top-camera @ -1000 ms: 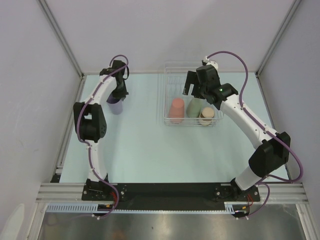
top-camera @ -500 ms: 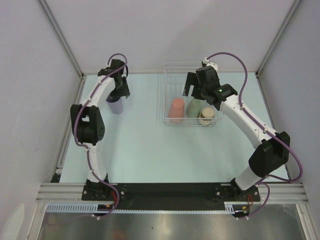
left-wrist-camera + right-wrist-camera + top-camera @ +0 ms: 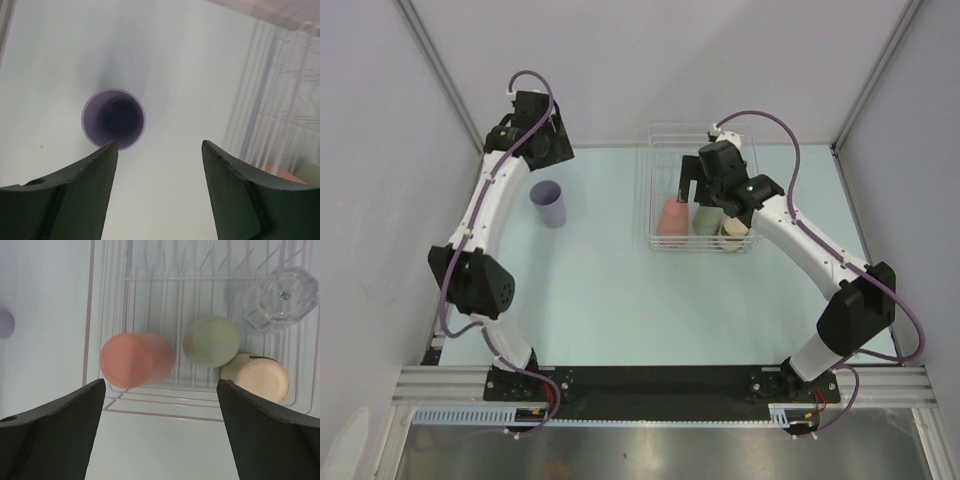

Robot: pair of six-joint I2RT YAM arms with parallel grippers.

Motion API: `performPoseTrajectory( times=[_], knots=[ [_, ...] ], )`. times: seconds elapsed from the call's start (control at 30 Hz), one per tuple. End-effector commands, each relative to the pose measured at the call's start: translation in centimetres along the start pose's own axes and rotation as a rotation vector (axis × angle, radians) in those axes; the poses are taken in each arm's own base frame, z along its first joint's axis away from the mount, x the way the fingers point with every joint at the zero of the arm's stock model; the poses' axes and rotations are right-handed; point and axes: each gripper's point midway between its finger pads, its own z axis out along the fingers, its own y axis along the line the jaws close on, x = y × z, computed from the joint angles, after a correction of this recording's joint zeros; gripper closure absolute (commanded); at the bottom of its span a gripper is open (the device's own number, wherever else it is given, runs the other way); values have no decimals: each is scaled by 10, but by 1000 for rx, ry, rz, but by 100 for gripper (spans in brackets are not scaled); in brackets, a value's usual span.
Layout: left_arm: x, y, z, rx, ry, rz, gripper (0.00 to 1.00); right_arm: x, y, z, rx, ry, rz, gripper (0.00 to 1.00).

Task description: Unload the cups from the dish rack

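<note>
- Cups on surface (image 3: 620, 290): 1, the lilac cup (image 3: 548, 203), upright, well left of dish rack (image 3: 160, 415); left tool (image 3: 159, 150) spread wide above it, empty.
- Right tool (image 3: 161, 390): wide, empty, over rack's left side, above salmon cup (image 3: 134, 360).
- Next grab, imo: centre on salmon cup, drop straight, avoid the neighbour.
- In rack: 1 salmon cup, 1 green cup (image 3: 211, 341), 1 beige cup (image 3: 257, 376), plus 1 clear glass (image 3: 276, 297).
</note>
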Motion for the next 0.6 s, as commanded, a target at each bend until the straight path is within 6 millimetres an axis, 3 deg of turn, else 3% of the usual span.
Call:
performPoseTrajectory(
  times=[0.0,0.07,0.1,0.13,0.2,0.23,0.27,0.33,0.37,0.57],
  knots=[
    [-25,-23,-70,122,-154,-22,26,22,7,6,3,14,-93,0],
    [-10,-34,-87,172,-162,-1,25,30,10,9,-2,26,-106,0],
    [-4,-37,-93,188,-164,8,12,31,12,10,-5,23,-107,0],
    [12,-45,-93,205,-144,30,9,33,12,13,0,29,-110,0],
    [19,-46,-114,235,-171,39,5,35,15,17,0,31,-116,0],
    [37,-50,-115,240,-150,67,4,36,16,18,-1,31,-115,0],
    [38,-46,-129,249,-176,63,2,33,19,19,-8,23,-111,0],
    [59,-45,-132,262,-152,77,0,34,23,22,-14,25,-111,0],
    [60,-40,-141,268,-170,66,0,30,25,22,-17,17,-108,0],
    [84,-20,-142,237,-162,59,0,29,39,30,-46,14,-113,0]
  ],
)
